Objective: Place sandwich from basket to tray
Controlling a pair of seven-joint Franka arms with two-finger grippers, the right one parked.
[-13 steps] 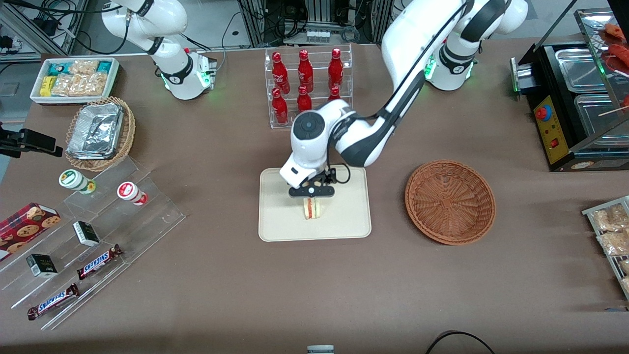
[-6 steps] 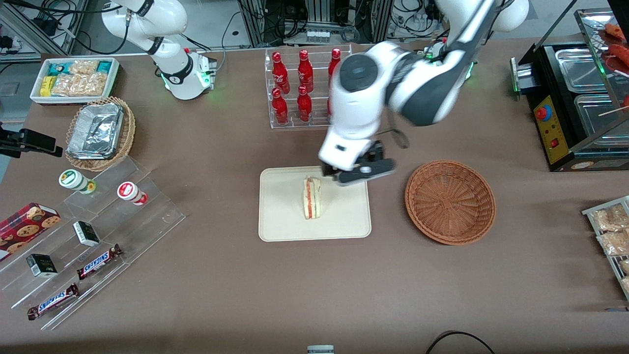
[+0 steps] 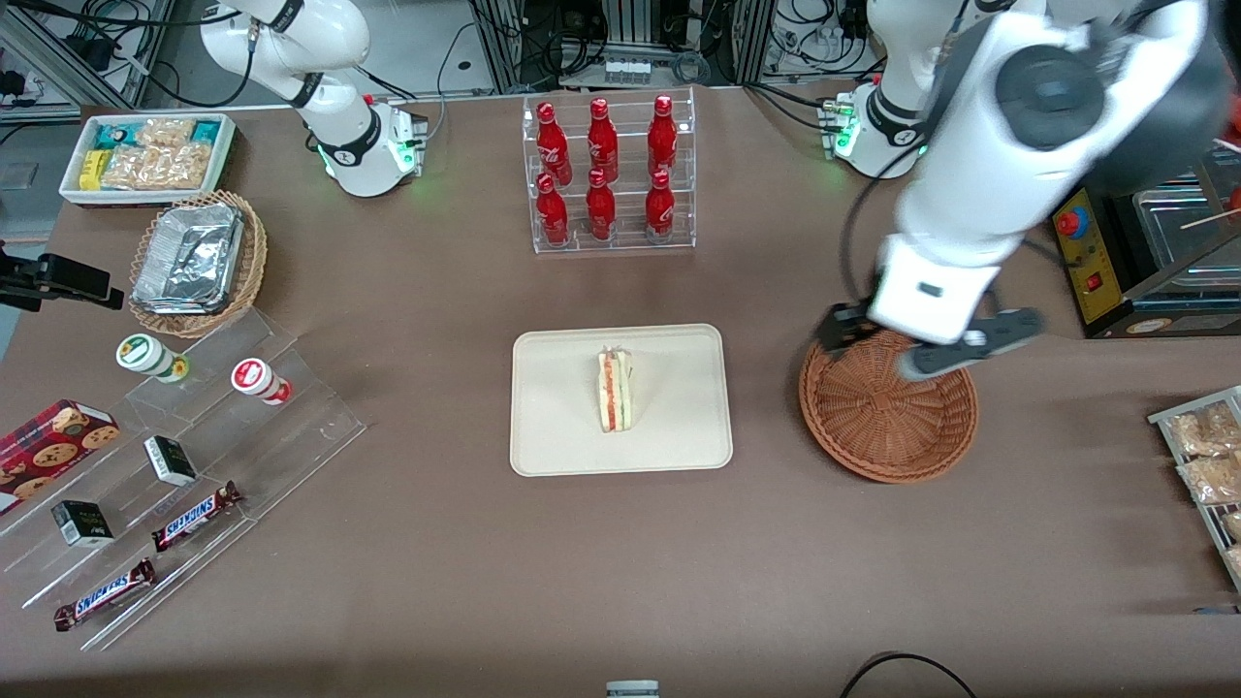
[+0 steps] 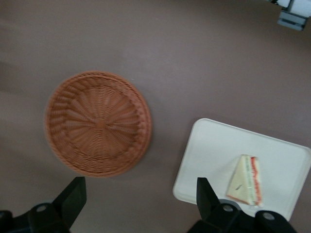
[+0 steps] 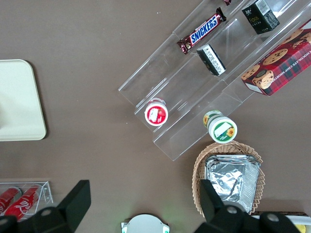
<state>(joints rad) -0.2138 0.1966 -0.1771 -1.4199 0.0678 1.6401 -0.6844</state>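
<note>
The sandwich [image 3: 615, 391], a pale bread wedge with red and green filling, lies on the cream tray [image 3: 553, 427] near its middle, with nothing touching it; the left wrist view shows the sandwich [image 4: 247, 180] on the tray [image 4: 214, 155] too. The round reddish-brown basket [image 3: 887, 427] stands empty beside the tray, toward the working arm's end of the table, and the basket [image 4: 97, 124] shows whole from the wrist. My gripper [image 3: 931, 347] hangs open and empty high above the basket's rim farthest from the front camera, well away from the sandwich. Its fingers [image 4: 73, 196] stand wide apart.
An acrylic rack of red bottles [image 3: 609, 174] stands farther from the front camera than the tray. A black food warmer [image 3: 1144, 213] sits at the working arm's end. Acrylic snack steps [image 3: 184, 465], a foil-container basket [image 3: 197, 262] and a white snack bin [image 3: 145, 155] lie toward the parked arm's end.
My gripper rose open and empty from over the sandwich on the tray and swung away over the basket. The sandwich stays where it was.
</note>
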